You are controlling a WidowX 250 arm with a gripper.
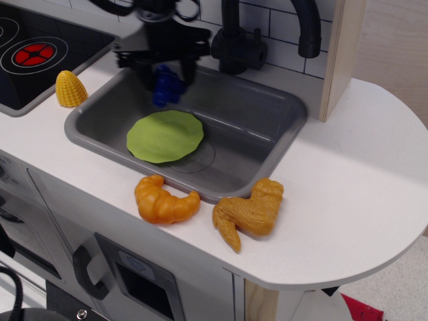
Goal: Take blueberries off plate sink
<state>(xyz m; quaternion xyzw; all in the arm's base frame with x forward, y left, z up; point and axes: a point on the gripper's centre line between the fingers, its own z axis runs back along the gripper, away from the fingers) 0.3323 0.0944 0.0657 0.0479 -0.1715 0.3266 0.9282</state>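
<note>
The dark blue blueberries (166, 85) hang in my black gripper (165, 75), which is shut on them above the back of the grey sink (267, 124), just left of its middle. They are lifted clear of the light green plate (165, 136), which lies flat and bare on the sink floor, a little in front of and below the gripper. The gripper's upper part runs out of the frame at the top.
A yellow corn toy (69, 88) stands on the counter left of the sink, beside the black stovetop (40, 50). An orange croissant (164, 201) and a tan chicken piece (250, 212) lie on the front counter. A black faucet (238, 40) stands behind the sink.
</note>
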